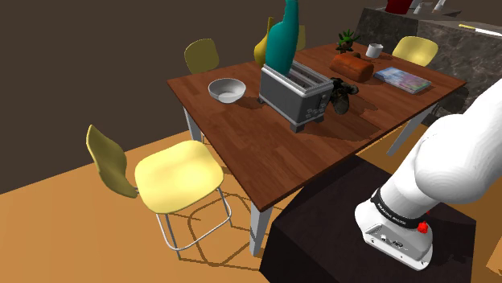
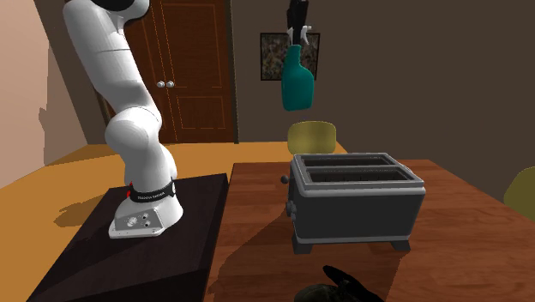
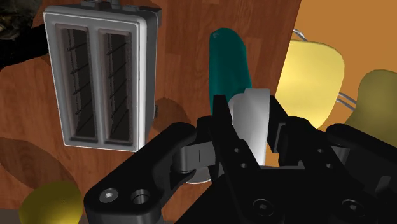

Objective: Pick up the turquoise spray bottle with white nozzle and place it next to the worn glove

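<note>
**Spray bottle held in the air beside the toaster**

The gripper (image 3: 250, 125) has its jaws clamped on the white nozzle (image 3: 254, 107) of the one turquoise spray bottle (image 2: 297, 86). The bottle hangs neck-up in the air beside the single grey two-slot toaster (image 1: 296, 96). One dark glove (image 1: 343, 96) lies just beside the toaster. One pale bowl (image 1: 227, 89), one mug (image 1: 373, 50), one book (image 1: 402, 79) and one small plant (image 1: 347, 38) share the brown wooden table (image 1: 273, 153). Four chairs stand around it, the nearest yellow (image 1: 177, 173). The floor (image 1: 64, 233) is orange. A brown door (image 2: 193, 69) and one framed picture (image 2: 271, 58) are on the wall.
</note>
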Robot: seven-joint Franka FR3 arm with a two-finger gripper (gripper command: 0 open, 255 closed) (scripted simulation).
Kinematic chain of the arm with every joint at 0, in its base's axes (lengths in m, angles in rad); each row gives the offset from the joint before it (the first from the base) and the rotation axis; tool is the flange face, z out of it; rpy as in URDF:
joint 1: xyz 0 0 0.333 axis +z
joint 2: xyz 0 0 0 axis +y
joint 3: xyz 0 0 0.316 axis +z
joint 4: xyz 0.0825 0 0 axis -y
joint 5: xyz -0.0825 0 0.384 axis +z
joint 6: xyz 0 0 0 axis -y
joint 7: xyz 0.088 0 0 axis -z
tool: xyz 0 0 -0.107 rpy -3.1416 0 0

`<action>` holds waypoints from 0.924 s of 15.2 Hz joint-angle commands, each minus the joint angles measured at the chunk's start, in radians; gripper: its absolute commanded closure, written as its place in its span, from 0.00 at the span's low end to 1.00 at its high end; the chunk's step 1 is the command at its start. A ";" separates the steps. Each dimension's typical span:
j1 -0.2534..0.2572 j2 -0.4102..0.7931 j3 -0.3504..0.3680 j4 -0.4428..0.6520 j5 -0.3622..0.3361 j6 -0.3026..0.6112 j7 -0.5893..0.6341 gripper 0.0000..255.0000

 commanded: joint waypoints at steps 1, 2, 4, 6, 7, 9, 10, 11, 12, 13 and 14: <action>0.001 0.014 0.001 0.043 0.001 -0.029 0.001 1.00; -0.009 -0.007 -0.012 0.020 -0.002 -0.027 -0.021 1.00; -0.026 -0.045 -0.038 -0.020 -0.010 -0.025 -0.066 1.00; -0.044 -0.079 -0.064 -0.054 -0.019 -0.024 -0.111 1.00; -0.052 -0.094 -0.078 -0.068 -0.024 -0.024 -0.134 1.00; -0.069 -0.121 -0.107 -0.094 -0.035 -0.025 -0.180 1.00; -0.077 -0.133 -0.121 -0.105 -0.041 -0.025 -0.204 1.00; -0.085 -0.145 -0.136 -0.114 -0.048 -0.026 -0.227 1.00; -0.093 -0.155 -0.151 -0.122 -0.054 -0.027 -0.251 1.00; -0.101 -0.164 -0.167 -0.129 -0.061 -0.028 -0.275 1.00; -0.109 -0.172 -0.183 -0.135 -0.068 -0.029 -0.299 1.00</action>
